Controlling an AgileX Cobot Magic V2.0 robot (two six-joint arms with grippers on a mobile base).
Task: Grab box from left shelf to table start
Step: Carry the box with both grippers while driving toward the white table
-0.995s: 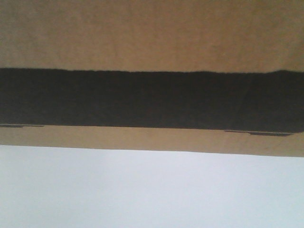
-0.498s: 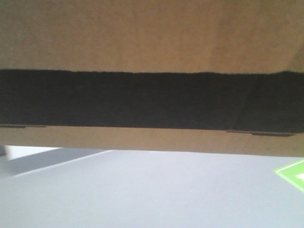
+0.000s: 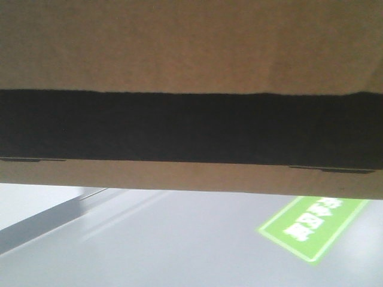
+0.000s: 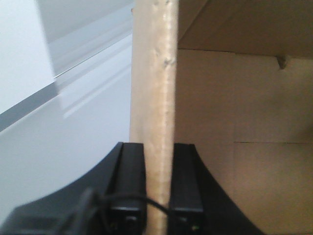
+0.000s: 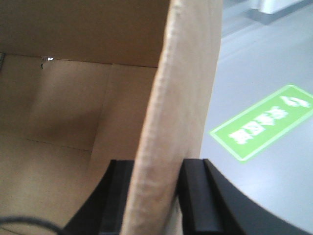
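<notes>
- Left hand (image 4: 157, 159): clenched on the box (image 4: 152, 73), with one finger inside and one outside an upright side wall, the board seen edge-on.
- Right hand (image 5: 156, 171): likewise grasping the opposite wall of the box, one finger on either side of the cardboard.
- Box, position: held off the ground between the two hands, close in front of the front camera. Both wrist views show its open interior. The black panel (image 3: 191, 125) runs level across the near face.
- Handling (judgement): the step in hand is the carry toward the worktop. The thin corrugated walls are the only hold. Keep both hands at matched height and steady spacing so the walls neither bow nor tear, and turn slowly to avoid swing.
- Edges: the box fills the upper part of the front view, so whatever stands straight ahead is hidden.
- Floor (image 3: 179, 251): grey, open below and beyond the box.
- Green sign (image 3: 311, 227): flat on the floor to the right, no obstacle.
- Pale slab (image 3: 30, 206): far left, with a grey edge. It may be the worktop, but I cannot tell. If it is, the box must clear that edge before lowering.
</notes>
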